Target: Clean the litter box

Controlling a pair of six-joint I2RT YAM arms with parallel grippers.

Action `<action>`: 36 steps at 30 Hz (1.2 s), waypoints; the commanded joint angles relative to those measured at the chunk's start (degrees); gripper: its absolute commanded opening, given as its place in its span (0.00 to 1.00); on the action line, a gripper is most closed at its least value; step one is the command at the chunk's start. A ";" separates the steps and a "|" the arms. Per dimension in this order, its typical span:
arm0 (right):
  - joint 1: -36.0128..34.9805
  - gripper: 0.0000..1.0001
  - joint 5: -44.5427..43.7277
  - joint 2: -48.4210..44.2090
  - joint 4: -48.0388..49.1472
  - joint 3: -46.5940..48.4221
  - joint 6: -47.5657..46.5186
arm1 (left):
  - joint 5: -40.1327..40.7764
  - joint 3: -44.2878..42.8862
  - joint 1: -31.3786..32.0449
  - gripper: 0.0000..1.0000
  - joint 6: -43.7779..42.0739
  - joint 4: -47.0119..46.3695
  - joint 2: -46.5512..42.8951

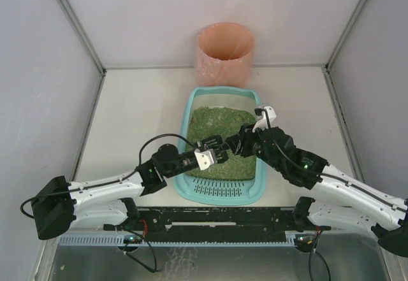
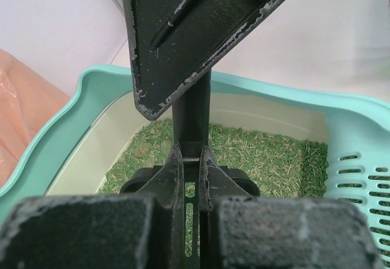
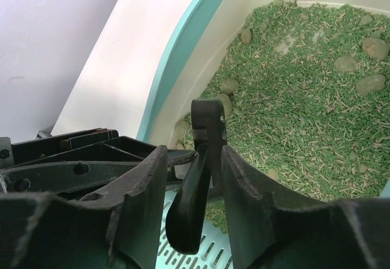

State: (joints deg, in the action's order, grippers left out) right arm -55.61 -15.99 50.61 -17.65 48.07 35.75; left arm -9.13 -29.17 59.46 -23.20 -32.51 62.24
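Observation:
The teal litter box lies in the middle of the table, with green granules in it and its slotted grate at the near end. Both grippers meet over its near half. My left gripper is shut on the slotted head of a small black scoop. The scoop's handle stands between the jaws of my right gripper, which are open with a gap on either side of it. Pale clumps lie among the granules.
A round pink-orange bin stands just behind the litter box's far end. In the left wrist view, the bin is at the left. White walls close in the table on three sides. Both arms reach in from the near edge.

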 commanded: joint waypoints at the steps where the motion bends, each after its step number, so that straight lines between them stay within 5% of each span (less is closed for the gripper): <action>1: -0.54 0.38 -0.35 -0.88 3.54 -0.37 0.98 | 0.42 -2.17 0.05 0.00 1.51 -3.96 -1.00; 36: -0.54 0.31 1.66 4.23 3.28 -0.37 0.23 | 3.86 -4.24 0.10 0.00 3.39 -2.56 -0.26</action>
State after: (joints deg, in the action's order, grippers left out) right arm -55.64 -14.48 54.63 -16.01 47.40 36.01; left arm -6.55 -29.17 59.46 -20.93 -32.25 62.26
